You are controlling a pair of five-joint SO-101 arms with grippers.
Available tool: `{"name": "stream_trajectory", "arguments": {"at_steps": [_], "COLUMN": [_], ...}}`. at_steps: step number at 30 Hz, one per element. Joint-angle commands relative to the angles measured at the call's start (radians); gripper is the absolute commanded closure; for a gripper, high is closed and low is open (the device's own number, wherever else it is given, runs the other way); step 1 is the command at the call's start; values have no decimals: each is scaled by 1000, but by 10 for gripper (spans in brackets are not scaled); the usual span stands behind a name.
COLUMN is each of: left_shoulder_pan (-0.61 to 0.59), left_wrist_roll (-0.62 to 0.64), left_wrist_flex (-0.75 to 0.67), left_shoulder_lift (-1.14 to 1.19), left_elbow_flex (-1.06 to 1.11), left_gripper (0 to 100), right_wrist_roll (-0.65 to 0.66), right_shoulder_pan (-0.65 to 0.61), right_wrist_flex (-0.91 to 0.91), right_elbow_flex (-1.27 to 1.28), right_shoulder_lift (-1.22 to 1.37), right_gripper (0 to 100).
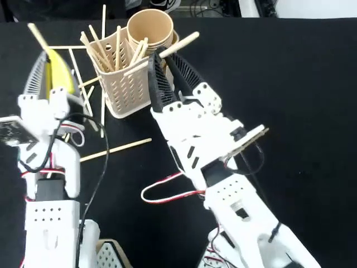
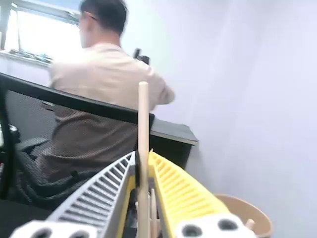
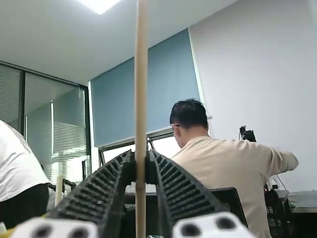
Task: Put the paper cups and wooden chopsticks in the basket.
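Observation:
A white slotted basket stands at the back, holding several wooden chopsticks. Stacked paper cups sit at its far right side; a cup rim also appears past my left gripper. My left gripper, one finger yellow, is to the left of the basket and shut on a chopstick that sticks out beyond its tips. My right gripper is at the basket's right rim, shut on another chopstick, which lies crosswise between the black fingers.
Loose chopsticks lie on the black table: one in front of the basket, several between the basket and the left arm. A red-and-white cable loops beside the right arm. The table's right half is bare.

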Motion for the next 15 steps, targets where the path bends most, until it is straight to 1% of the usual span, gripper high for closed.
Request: {"name": "stream_trajectory", "arguments": {"at_steps": [1,4,8,11,15], "left_shoulder_pan": [24,22,5,-15,-41], "left_wrist_roll": [8,9,35,35,35], "left_wrist_flex": [-44,-48,-44,-21,92], "left_shoulder_lift": [-15,-20,-21,-21,-21], "left_elbow_flex": [19,15,-96,-213,-360], "left_gripper": [971,971,971,972,972], "right_wrist_roll": [23,83,127,124,124], "right_shoulder_pan": [12,9,9,6,-8], "right_wrist_flex": [-126,-259,-387,-427,-434], "right_elbow_flex": [19,53,87,101,102], "right_shoulder_lift": [67,136,203,225,234], "right_gripper": [986,986,986,986,986]}}
